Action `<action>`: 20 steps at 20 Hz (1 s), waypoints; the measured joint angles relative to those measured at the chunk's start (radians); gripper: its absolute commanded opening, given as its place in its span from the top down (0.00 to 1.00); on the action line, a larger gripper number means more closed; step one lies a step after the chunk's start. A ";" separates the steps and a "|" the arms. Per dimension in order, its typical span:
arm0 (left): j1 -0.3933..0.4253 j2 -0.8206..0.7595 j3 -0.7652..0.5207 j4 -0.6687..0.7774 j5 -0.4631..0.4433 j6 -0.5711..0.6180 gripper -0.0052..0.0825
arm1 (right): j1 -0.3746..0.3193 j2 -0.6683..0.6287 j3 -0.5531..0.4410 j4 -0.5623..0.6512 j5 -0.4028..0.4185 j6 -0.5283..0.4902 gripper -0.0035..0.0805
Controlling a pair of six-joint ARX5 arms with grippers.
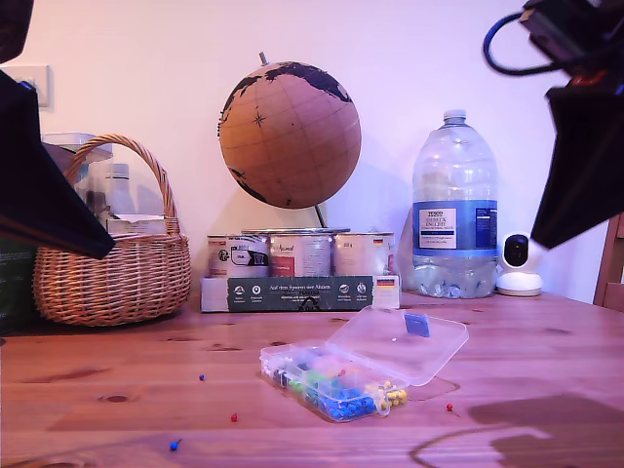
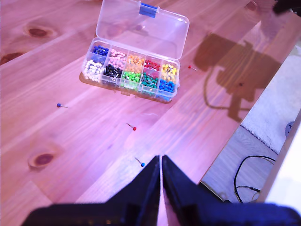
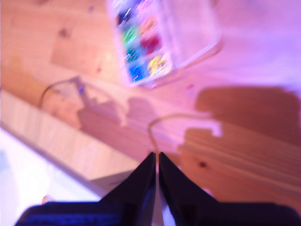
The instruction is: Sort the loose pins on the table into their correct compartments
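Four loose pins (image 1: 234, 417) on open table (image 1: 546, 341) around the box (image 1: 363, 366).

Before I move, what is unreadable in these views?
- Loose pins: second wrist view is motion-blurred, so only faint specks.
- Compartments: exterior view sees the box side-on, so the dividers are not clear.
- Basket: dark arm housing covers its upper side on the exterior view's left.
- Both arms: cropped by the exterior view's edges.

The second wrist view is blurred, smearing the box (image 3: 155, 40) compartments.
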 measured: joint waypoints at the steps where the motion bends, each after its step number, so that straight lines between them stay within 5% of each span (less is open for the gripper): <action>1: 0.000 0.000 0.000 0.002 0.000 0.000 0.97 | 0.006 0.010 0.000 0.008 0.002 0.010 0.97; 6: 0.000 0.000 0.000 0.019 0.000 0.000 0.97 | 0.067 0.121 0.055 -0.115 0.137 0.018 0.95; 12: 0.000 0.000 0.000 0.027 0.008 -0.009 0.97 | 0.191 0.271 0.290 -0.253 0.331 0.015 0.86; 20: 0.000 0.000 0.000 0.027 0.011 -0.025 0.97 | 0.241 0.419 0.338 -0.210 0.365 0.015 0.85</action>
